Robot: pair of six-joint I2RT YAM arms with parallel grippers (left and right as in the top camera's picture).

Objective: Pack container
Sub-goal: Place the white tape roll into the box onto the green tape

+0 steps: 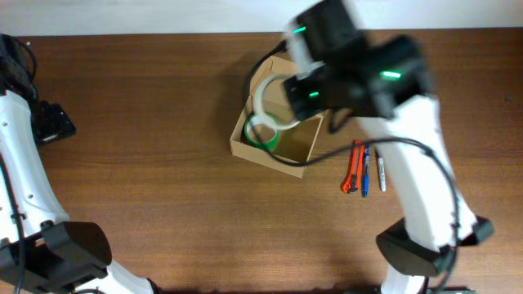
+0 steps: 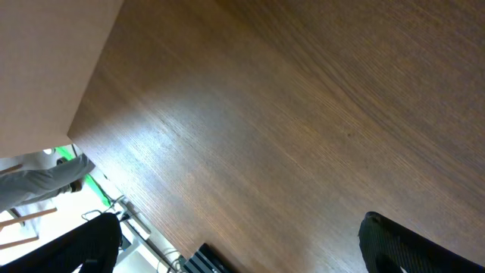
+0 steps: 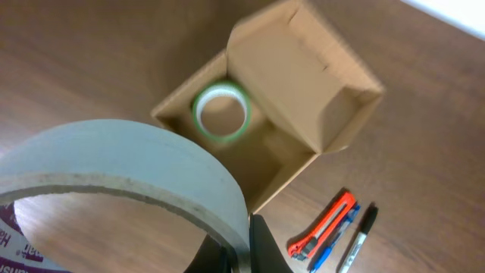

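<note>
Table (image 1: 163, 163): brown wood, carrying all items.

Container (image 3: 295, 76): a tan cardboard box standing open with its flap lid raised. It lies below and ahead of the right jaws, well apart from the left jaws.

Right gripper (image 3: 239, 246): jaws clenched on the pale tape roll (image 3: 129, 163). The roll is held clear of the table, above the middle of the box.

Left gripper (image 1: 51, 122): jaws released, with the fingers (image 2: 409, 246) spread wide and only bare wood between them.

Green tape roll (image 3: 195, 112): lying flat on the box floor, directly ahead of the right jaws.

Orange cutter (image 3: 324, 222), blue pen (image 3: 337, 231) and black marker (image 3: 362, 231): lying side by side on the table, right of the right jaws, just outside the box.
</note>
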